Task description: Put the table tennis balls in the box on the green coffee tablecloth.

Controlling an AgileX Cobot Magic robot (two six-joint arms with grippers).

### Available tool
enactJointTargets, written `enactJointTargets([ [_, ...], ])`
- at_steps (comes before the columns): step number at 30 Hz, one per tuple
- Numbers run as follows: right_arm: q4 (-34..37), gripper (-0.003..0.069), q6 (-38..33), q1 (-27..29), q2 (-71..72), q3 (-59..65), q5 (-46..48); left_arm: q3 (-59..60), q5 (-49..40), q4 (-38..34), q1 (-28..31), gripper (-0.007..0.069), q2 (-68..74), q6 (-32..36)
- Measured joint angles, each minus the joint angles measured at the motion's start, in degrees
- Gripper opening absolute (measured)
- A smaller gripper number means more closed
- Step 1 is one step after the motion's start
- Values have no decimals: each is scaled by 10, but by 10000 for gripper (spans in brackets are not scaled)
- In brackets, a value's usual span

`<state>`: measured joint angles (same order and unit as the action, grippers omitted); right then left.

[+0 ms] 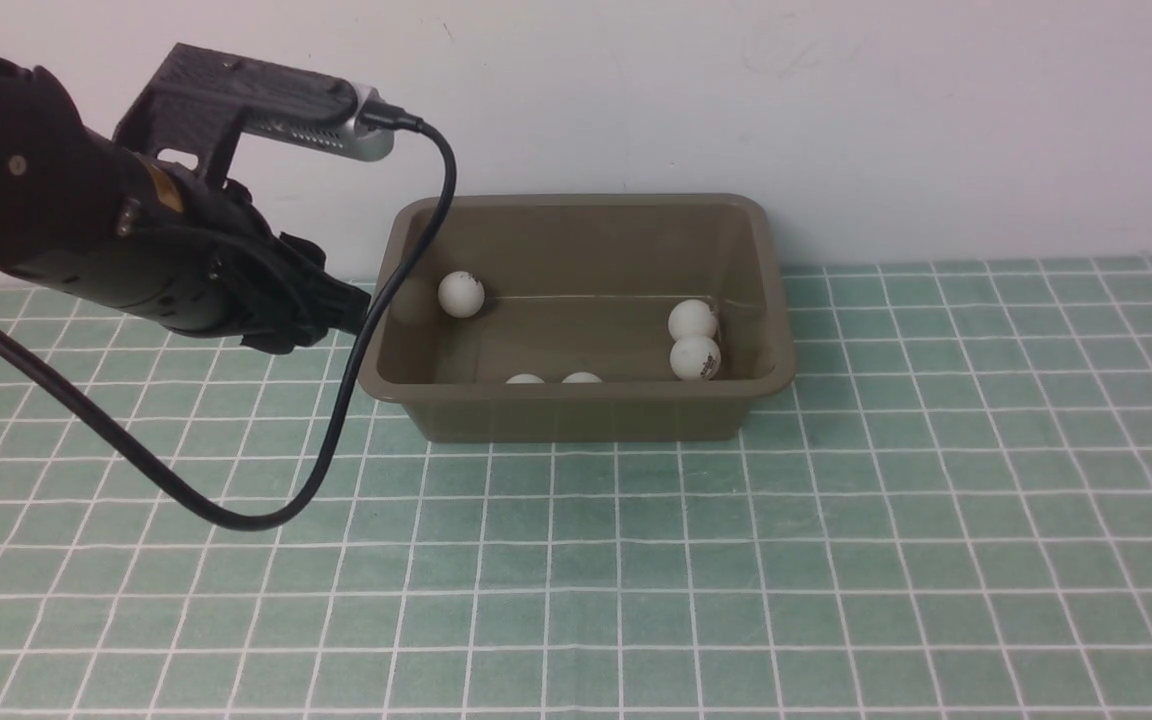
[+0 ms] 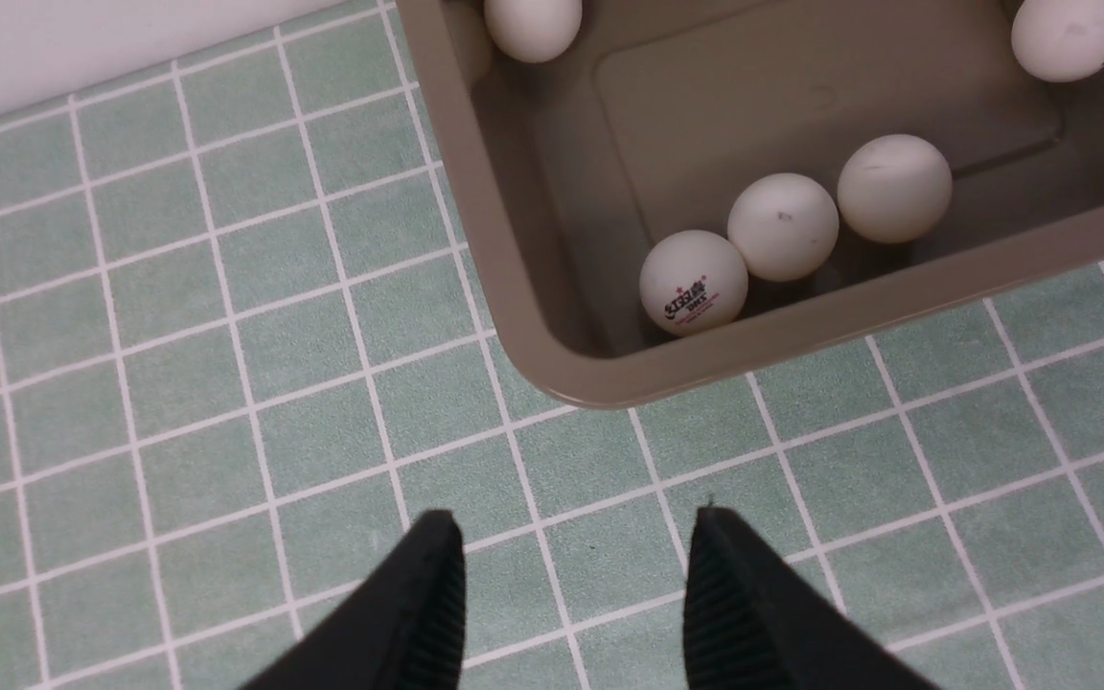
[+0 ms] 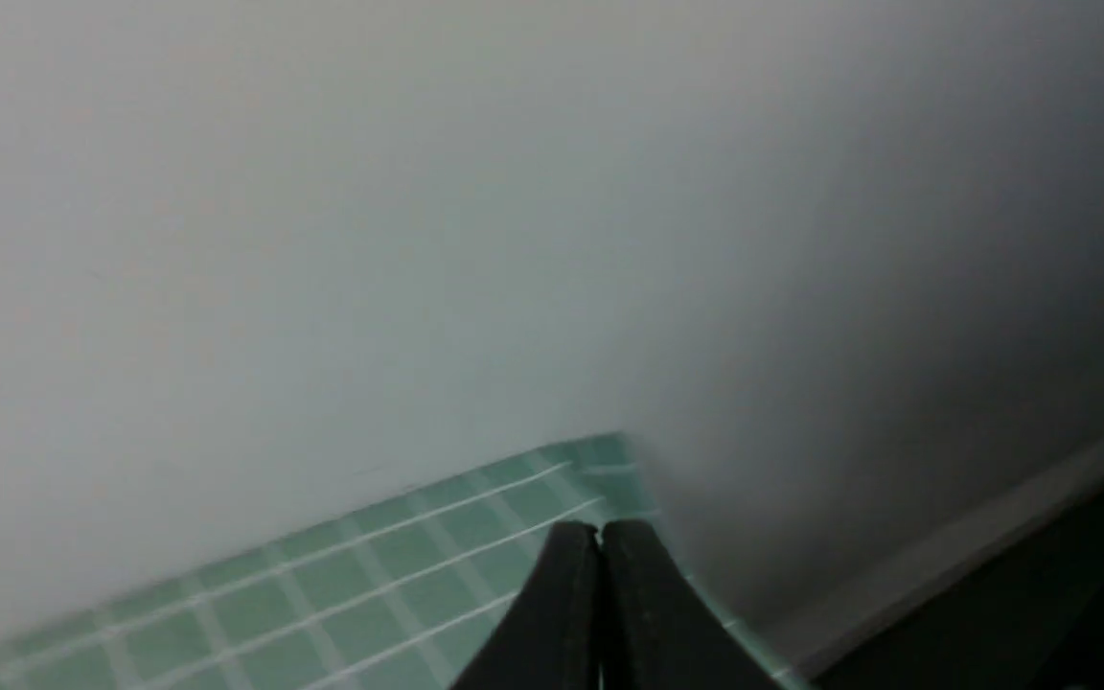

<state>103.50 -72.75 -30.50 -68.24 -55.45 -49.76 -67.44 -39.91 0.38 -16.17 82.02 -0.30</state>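
A rectangular olive-brown plastic box [image 1: 576,415], round-cornered and slope-sided with a smooth flared rim, stands on the green coffee tablecloth [image 1: 576,620], a teal-green cloth ruled with thin white lines into squares. Behind them rises a pale, lightly scuffed wall [image 1: 576,90].

Small matte white table tennis balls [image 2: 694,283] lie inside the box: three grouped along its near wall, the end one bearing dark and red print, one in the far left corner area, and two touching toward the right side.

The glossy black left gripper [image 2: 576,532] hangs near the box's left side, its fingers parted with nothing between them; a smooth black cable [image 1: 336,430] loops beside it. The right gripper [image 3: 602,532] has its dark, tapered fingers closed together, empty.
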Motion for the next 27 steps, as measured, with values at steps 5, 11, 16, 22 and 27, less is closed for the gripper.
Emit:
enactJointTargets([
  [5,-3,-14,41,0,-3,1,273,0,0,-4,0,288,0,0],
  [11,-193,-14,-35,0,-21,2,561,0,0,-4,0,288,0,3],
  [16,-465,-14,-46,4,-28,2,658,0,0,-4,0,288,0,3],
  [22,-623,-14,-39,65,-36,2,665,0,0,-4,0,288,0,3],
  [27,-725,-14,-72,115,-36,2,664,0,4,-4,0,288,0,3],
])
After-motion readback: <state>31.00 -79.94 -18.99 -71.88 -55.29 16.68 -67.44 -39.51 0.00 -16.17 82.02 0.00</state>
